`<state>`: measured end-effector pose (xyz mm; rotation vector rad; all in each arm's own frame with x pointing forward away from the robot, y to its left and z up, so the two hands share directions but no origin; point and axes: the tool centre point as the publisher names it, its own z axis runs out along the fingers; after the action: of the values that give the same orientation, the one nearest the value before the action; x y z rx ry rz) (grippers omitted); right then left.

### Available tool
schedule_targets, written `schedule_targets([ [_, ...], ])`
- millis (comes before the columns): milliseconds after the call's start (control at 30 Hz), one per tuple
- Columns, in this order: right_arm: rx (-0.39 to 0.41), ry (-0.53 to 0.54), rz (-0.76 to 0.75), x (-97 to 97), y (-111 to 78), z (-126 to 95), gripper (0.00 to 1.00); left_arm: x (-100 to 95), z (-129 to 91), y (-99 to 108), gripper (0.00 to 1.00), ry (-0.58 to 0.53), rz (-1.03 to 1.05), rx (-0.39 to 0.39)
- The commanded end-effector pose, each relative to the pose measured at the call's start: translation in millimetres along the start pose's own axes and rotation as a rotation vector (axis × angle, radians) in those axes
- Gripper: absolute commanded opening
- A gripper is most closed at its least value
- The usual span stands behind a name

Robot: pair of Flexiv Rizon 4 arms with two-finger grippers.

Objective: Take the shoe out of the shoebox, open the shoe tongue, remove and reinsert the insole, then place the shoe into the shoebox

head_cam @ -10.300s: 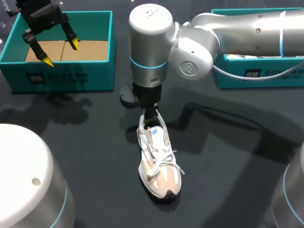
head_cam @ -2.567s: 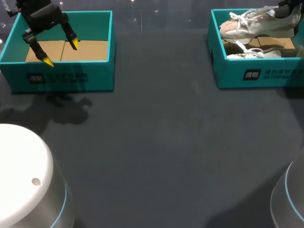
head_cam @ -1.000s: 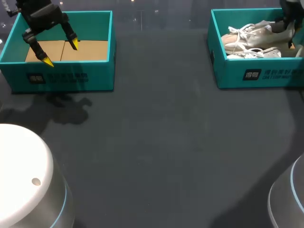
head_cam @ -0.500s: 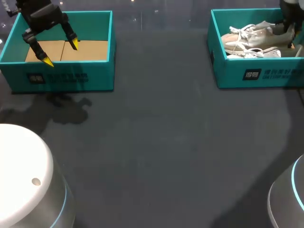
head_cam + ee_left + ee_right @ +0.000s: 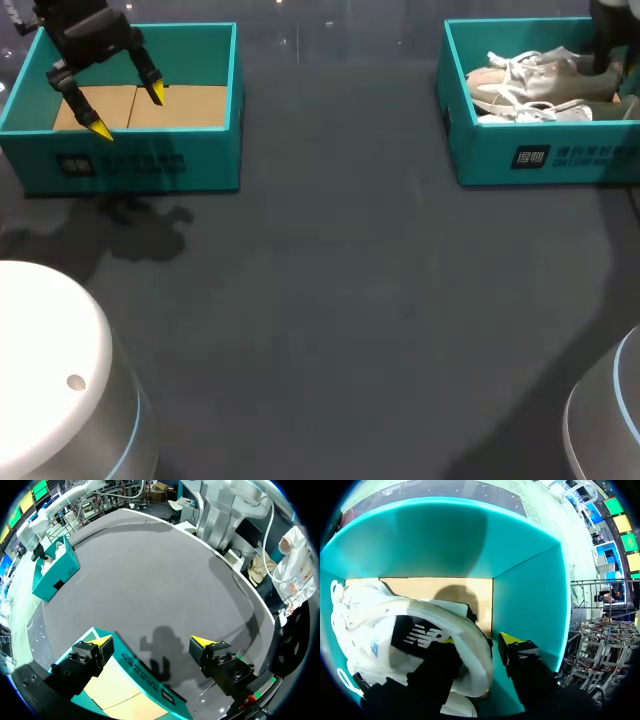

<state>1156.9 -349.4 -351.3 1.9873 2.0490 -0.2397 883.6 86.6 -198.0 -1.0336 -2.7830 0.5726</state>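
Shoe: the beige shoe [image 5: 530,72] lies on its side inside the right-hand shoebox [image 5: 545,155], on top of a second white shoe [image 5: 530,113], heel toward the box's far right end.
Right gripper: my right gripper [image 5: 480,640] is down in that box at the shoe's heel, astride the heel collar. I cannot tell whether it presses on the heel or has let go.
Left gripper: my left gripper [image 5: 128,112] hangs over the other teal box [image 5: 150,165] at the table's far left, jaws apart and holding nothing. It is well away from the shoe.
Table: the dark table [image 5: 330,300] between the two boxes carries no shoe and no insole.
Insole and tongue: I see no loose insole anywhere. My gripper and the collar hide the inside of the shoe, so I cannot check how the insole sits or how the tongue lies.
Done, as I judge it: with the shoe resting in the shoebox, the last step looks all but finished.
Left to do: as I judge it, make sure the heel is released, then lift my right arm clear of the box without dragging the shoe up.
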Motion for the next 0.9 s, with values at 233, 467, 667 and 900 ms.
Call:
schedule_targets([
  [233,-0.010,0.002,0.018,-4.4,-5.6,-30.7,0.53,-0.1,-0.5,0.1,1.00,0.002,0.000,-0.001],
  [467,-0.030,0.024,0.028,-4.2,-11.0,-64.0,0.81,-0.1,-0.5,0.1,1.00,0.002,0.000,-0.001],
  [667,-0.039,0.044,0.029,0.5,-21.2,-99.3,1.00,-0.1,-0.5,0.1,1.00,0.002,0.000,-0.001],
  [900,-0.041,0.073,0.029,10.3,-41.9,-136.7,1.00,-0.1,-0.5,0.1,1.00,0.002,0.000,-0.001],
])
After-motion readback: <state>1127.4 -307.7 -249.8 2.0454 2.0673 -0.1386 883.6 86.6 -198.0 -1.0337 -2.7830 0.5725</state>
